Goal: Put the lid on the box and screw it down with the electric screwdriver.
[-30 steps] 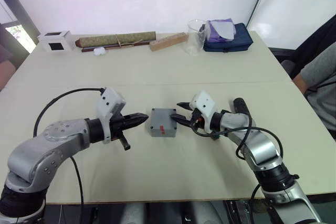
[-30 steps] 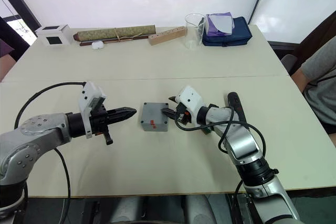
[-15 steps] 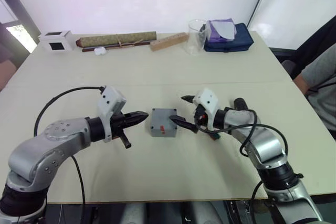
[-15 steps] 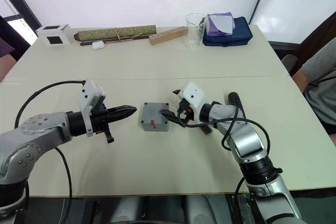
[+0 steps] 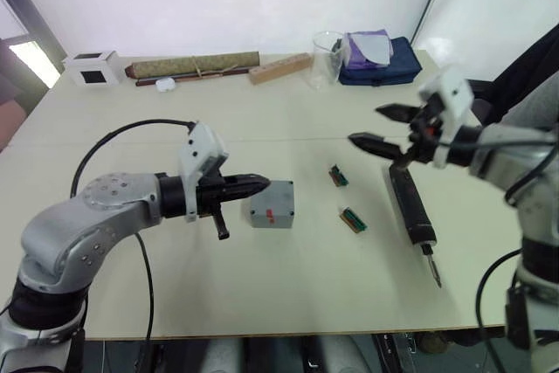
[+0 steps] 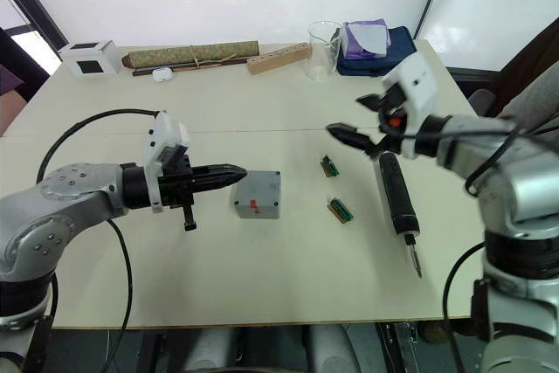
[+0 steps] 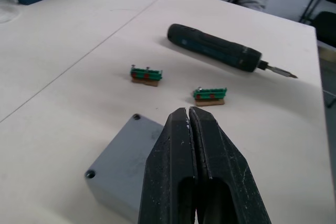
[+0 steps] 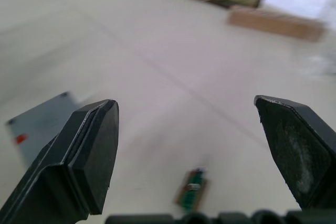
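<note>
The box [image 5: 272,204] sits mid-bench with the lid on it, the left hand [image 5: 258,184] pinched shut at its 9 o'clock edge. The right hand [image 5: 371,126] hangs wide open above the screwdriver [image 5: 411,204], which lies flat at the box's 3 o'clock, bit toward the robot. The screwdriver looks rigid, smooth and fairly heavy: grip mid-barrel, clear of the thin bit. Two green connectors [image 5: 353,219] lie between box and screwdriver.

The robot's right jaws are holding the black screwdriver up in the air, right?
Not quite. The right gripper is open and empty in the air; the right eye view shows the electric screwdriver lying on the table below it.
</note>
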Controlling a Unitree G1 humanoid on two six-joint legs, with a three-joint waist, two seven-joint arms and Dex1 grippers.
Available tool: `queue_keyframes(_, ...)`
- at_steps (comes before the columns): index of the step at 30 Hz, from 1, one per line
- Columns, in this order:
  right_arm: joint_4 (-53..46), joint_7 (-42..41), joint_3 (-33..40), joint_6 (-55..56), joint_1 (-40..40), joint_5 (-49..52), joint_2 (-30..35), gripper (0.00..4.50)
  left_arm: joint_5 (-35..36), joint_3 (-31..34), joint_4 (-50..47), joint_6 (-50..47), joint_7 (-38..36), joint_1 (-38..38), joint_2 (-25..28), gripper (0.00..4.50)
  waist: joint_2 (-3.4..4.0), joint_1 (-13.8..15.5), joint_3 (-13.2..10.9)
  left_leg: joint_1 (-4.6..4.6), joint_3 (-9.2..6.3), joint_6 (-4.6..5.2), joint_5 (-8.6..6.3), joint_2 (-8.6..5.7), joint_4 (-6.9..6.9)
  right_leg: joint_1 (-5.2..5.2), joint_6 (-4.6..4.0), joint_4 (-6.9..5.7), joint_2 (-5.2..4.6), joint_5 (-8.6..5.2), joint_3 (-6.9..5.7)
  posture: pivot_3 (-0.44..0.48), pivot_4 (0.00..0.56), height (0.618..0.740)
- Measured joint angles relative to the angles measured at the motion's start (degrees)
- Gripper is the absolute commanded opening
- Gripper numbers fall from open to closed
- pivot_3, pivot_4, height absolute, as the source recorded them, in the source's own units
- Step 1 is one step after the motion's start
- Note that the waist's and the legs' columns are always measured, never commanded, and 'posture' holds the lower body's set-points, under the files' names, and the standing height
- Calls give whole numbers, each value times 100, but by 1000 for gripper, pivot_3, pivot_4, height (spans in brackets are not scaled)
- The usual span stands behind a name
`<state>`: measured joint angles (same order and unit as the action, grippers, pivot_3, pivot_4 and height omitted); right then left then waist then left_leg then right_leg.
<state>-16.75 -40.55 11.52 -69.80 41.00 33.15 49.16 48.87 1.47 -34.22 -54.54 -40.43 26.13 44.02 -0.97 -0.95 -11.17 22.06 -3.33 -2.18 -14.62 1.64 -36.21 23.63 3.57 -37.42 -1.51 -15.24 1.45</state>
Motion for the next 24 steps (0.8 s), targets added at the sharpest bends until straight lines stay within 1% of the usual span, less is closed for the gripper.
queue_keyframes(2,526,-73,-321,-1313,338,150,852,4457,2,-73,-64,-2,-133,19,107,0,1,25,-1,16,1,0,0,-1,0,14,-17,2,-4,-9,0,0,150,740)
queue_keyframes(3,692,-199,-659,-1730,417,219,1281,4457,2,-80,-76,-4,-167,19,120,0,1,35,-1,27,-1,0,0,-1,0,23,-18,7,-5,-9,-2,0,150,740)
queue_keyframes(4,765,-295,-964,-1945,417,239,1545,4457,2,-83,-91,-7,-183,19,148,0,-1,29,0,33,0,1,0,0,0,29,-17,10,-3,-9,-1,0,150,740)
queue_keyframes(6,1078,-513,-1669,-2034,437,199,1880,4457,-20,-180,-171,-17,-190,63,213,0,-1,-6,-1,37,13,1,0,-1,-1,37,-12,12,-3,-6,10,0,150,740)
queue_keyframes(8,1471,-651,-2123,-2083,526,151,1975,4457,-37,-275,-298,-20,-222,64,280,0,2,-34,-3,38,25,1,0,-1,-1,45,0,11,-3,1,20,0,150,740)
queue_keyframes(10,1731,-782,-2395,-2140,702,161,1975,4457,-41,-292,-315,-22,-232,67,304,0,5,-41,-5,38,26,1,0,0,-2,51,2,4,1,2,22,0,150,740)
queue_keyframes(13,2182,-1073,-2952,-2234,1154,208,1974,4457,-45,-298,-327,-33,-196,142,314,0,4,-21,-5,40,20,1,0,2,-1,55,4,1,7,2,19,0,150,740)
queue_keyframes(16,2513,-1209,-3431,-2237,1252,212,1930,4457,-32,-298,-391,-108,-106,171,303,0,4,-5,-5,47,21,1,0,1,-1,58,5,4,5,2,18,0,150,740)
queue_keyframes(19,2674,-1317,-3748,-2238,1254,192,1886,4457,40,-295,-445,-168,-25,172,293,0,4,6,-5,56,21,0,0,0,-3,66,7,4,2,3,18,0,150,740)
queue_keyframes(24,2648,-1514,-3987,-2232,1268,190,1874,4457,223,-240,-630,-307,183,110,275,0,4,-6,-5,56,20,0,0,0,-3,66,7,3,4,3,17,0,150,740)
